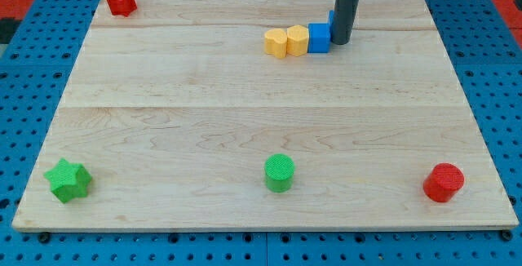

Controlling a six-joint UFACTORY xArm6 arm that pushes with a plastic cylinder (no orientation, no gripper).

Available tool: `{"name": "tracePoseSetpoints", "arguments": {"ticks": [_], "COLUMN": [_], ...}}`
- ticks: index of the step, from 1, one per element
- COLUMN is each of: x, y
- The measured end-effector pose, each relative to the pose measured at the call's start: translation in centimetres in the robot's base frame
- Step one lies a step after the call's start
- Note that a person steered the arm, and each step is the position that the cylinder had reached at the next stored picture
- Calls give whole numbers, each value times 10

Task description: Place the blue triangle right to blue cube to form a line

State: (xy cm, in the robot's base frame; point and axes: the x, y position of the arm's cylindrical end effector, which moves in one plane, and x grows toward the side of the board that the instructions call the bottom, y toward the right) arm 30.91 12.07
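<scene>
On the far side of the wooden bench, a little right of centre, three small blocks stand touching in a row: a yellow heart-like block at the left, a yellow hexagonal block in the middle, and the blue cube at the right. The dark rod comes down just right of the cube, my tip resting against the cube's right side. A sliver of blue, apparently the blue triangle, shows at the rod's left edge just behind the cube; the rod hides most of it, so its shape cannot be confirmed. The rod carries no tool, so nothing is grasped. Elsewhere, a red block sits at the far left corner, a green star at the near left, a green cylinder near centre, and a red cylinder at the near right.
</scene>
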Motion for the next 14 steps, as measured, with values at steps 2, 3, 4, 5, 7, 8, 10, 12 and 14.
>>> {"name": "tracePoseSetpoints", "arguments": {"ticks": [2,3,4,5,7,8,10,12,14], "x": [-1,-16,-56,-78,-76,-70,-62,-56,-48], "y": [21,56,65,47,7,5,-1,-2,-2]}}
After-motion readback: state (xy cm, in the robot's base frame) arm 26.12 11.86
